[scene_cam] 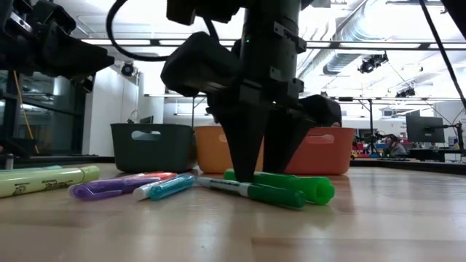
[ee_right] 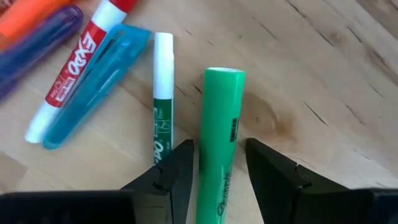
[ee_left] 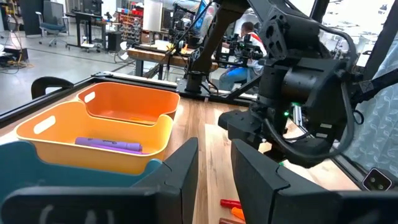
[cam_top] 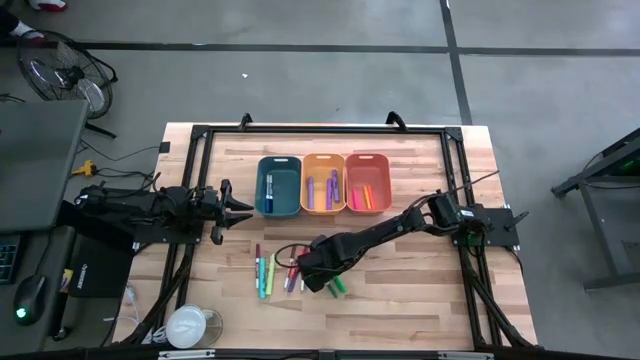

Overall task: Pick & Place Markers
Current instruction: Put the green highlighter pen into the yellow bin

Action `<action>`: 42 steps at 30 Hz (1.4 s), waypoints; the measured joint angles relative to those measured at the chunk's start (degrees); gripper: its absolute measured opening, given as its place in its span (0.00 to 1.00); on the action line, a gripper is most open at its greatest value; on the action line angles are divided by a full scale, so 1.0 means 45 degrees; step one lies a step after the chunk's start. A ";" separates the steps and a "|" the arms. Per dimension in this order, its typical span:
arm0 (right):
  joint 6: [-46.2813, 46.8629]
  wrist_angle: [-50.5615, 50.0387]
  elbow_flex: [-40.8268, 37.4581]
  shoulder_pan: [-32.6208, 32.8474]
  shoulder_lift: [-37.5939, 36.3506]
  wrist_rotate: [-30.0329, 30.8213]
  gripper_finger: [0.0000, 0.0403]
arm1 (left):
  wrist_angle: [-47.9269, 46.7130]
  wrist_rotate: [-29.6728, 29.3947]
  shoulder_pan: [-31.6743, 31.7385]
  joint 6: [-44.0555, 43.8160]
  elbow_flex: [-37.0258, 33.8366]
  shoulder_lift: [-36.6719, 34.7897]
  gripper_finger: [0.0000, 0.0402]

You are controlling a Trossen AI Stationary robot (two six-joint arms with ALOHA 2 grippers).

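The left gripper (cam_top: pixel 240 207) waits at the left side of the surface (cam_top: pixel 400 300), just beside the teal bin (cam_top: pixel 279 185), well apart from the loose markers. Its jaws stand partly open and hold nothing.

Going rightward, the loose markers lie in a row on the near part of the surface: a maroon-and-white one, a teal one, a yellow-green one (scene_cam: pixel 44 180), a purple one (scene_cam: pixel 109 189), a red-and-white dry-erase marker (ee_right: pixel 74 65), a blue one (ee_right: pixel 93 87), a thin green-and-white dry-erase marker (ee_right: pixel 163 93) and, last, a fat green highlighter (ee_right: pixel 219 137).

The right gripper (ee_right: pixel 217 165) is down over that right end of the row, far nearer than the left. Its jaws are open, one finger on each side of the green highlighter, with a small gap showing on both sides, so nothing is gripped yet. The highlighter's long axis runs straight out between the fingers, across the closing direction, so I judge a plain closing would catch it. The thin green-and-white marker lies parallel, just outside one finger, and could be nudged.
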 joint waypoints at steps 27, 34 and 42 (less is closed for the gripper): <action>0.0206 0.0061 -0.0839 0.0024 -0.0015 0.0127 0.13 | 0.0000 0.0002 0.0000 0.0000 0.0000 -0.0005 0.23; 0.0206 0.0041 -0.0878 0.0024 -0.0198 0.0144 0.13 | 0.0003 0.0002 0.0000 0.0000 0.0000 -0.0002 0.23; 0.0235 -0.0715 -0.0954 -0.0074 -0.0802 0.0466 0.13 | 0.0003 0.0002 0.0000 0.0000 0.0000 -0.0003 0.23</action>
